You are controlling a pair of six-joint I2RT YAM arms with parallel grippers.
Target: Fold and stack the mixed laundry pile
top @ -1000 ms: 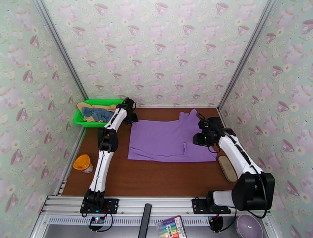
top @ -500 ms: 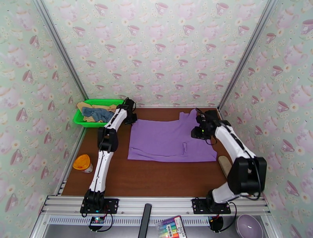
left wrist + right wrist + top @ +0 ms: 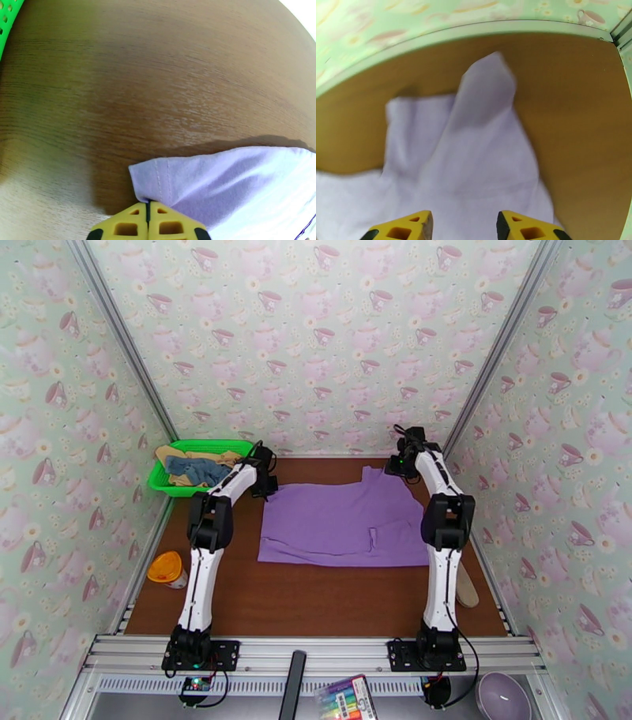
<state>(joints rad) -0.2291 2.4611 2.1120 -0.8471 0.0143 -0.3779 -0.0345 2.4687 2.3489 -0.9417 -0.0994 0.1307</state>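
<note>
The purple T-shirt (image 3: 340, 520) lies spread flat on the brown table (image 3: 316, 603), its print hidden. My left gripper (image 3: 267, 483) sits at the shirt's far left corner; in the left wrist view the gripper (image 3: 148, 221) is shut, pinching that hemmed corner of the T-shirt (image 3: 189, 177). My right gripper (image 3: 401, 463) hovers over the far right corner, where a flap of cloth sticks up. In the right wrist view the gripper (image 3: 464, 229) stands open above the T-shirt (image 3: 474, 158), holding nothing. The slate-blue shirt (image 3: 197, 470) and the tan-yellow one (image 3: 170, 455) lie in the green basket (image 3: 162, 485).
The basket stands at the far left corner by the wall, and its rim (image 3: 6, 23) shows beside my left gripper. An orange-lidded cup (image 3: 167, 568) is at the left edge. A tan oblong pad (image 3: 464, 591) lies by the right wall. A marker pack (image 3: 346, 698) and a purple bowl (image 3: 502, 696) rest on the near rail.
My right arm has swung from the shirt's right edge up to its far right corner and opened wider. My left gripper has shut on the far left corner.
</note>
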